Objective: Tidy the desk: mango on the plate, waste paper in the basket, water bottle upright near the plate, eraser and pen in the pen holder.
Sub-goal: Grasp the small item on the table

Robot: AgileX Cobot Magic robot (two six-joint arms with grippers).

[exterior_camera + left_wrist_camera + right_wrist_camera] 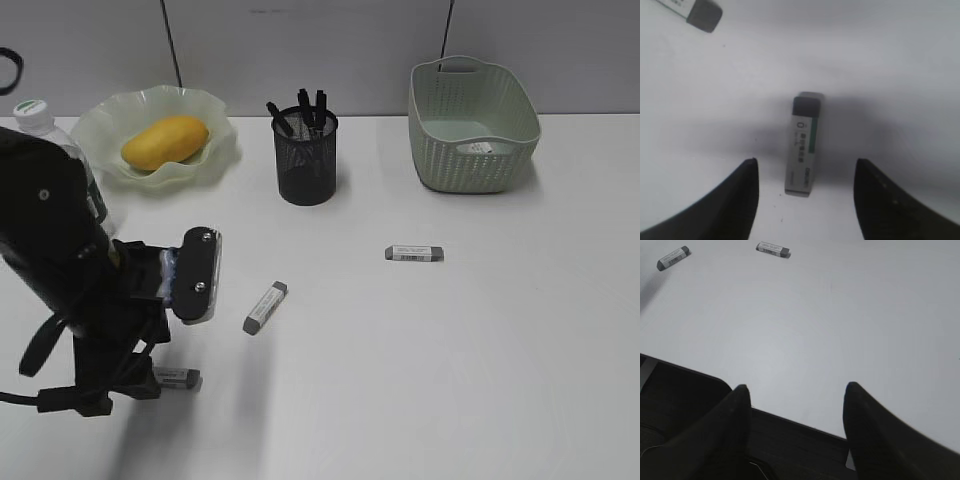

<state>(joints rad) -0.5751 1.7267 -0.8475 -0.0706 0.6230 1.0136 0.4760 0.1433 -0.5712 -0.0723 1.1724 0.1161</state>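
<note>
My left gripper is open and low over the desk, with a grey-white eraser lying between and just ahead of its fingertips, untouched. That eraser shows at the front left, half hidden by my left arm. Two more erasers lie mid-desk and further right. The mango lies on the plate. The pen holder holds several black pens. The waste paper sits in the basket. The water bottle stands upright left of the plate. My right gripper is open and empty.
A second eraser shows at the top left of the left wrist view. The right wrist view looks over the desk's dark front edge, with two erasers far off, one at the left and one at the middle. A grey partition wall runs behind the desk.
</note>
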